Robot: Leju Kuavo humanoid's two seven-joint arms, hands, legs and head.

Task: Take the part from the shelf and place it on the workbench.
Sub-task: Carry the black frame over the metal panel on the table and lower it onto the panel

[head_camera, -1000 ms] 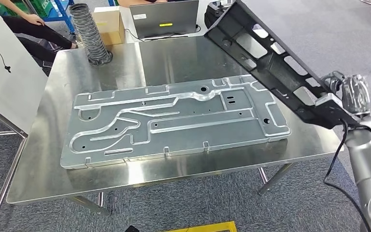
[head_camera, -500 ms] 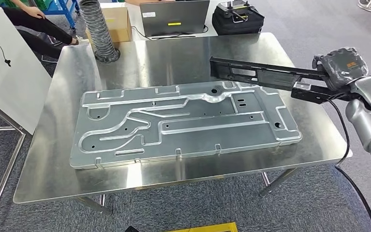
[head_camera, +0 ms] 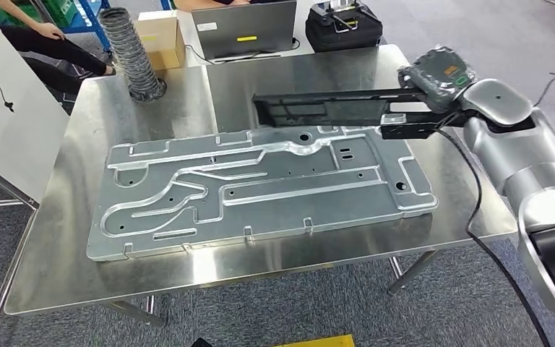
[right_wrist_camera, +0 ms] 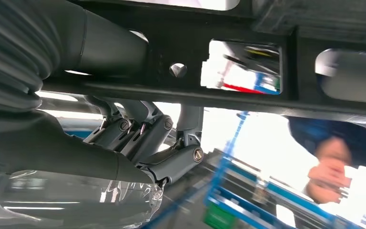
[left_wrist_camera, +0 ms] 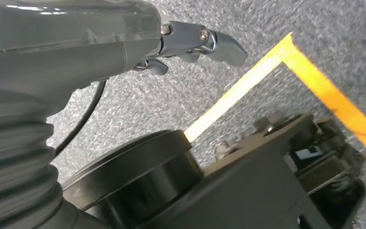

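The part [head_camera: 325, 108] is a long black perforated metal bracket, held level above the far right of the steel workbench [head_camera: 260, 83]. My right hand [head_camera: 441, 72] grips its right end, and the free end reaches left over the back edge of a large stamped metal panel [head_camera: 260, 184] lying on the bench. From the right wrist, the black part [right_wrist_camera: 248, 28] runs close along the hand, whose fingers [right_wrist_camera: 171, 143] are curled beneath it. My left hand [left_wrist_camera: 190, 40] hangs over grey carpet with nothing in it.
At the bench's back stand a ribbed grey hose [head_camera: 131, 50], a cardboard box [head_camera: 162, 40], a laptop [head_camera: 244, 27] and a black case [head_camera: 343, 25]. A person [head_camera: 43, 32] sits at the far left behind a white board [head_camera: 7, 108]. Yellow tape [head_camera: 318, 341] marks the floor.
The black part has swung down from a steep tilt to level and moved left over the panel's back edge, still in my right hand. The camera has shifted slightly.
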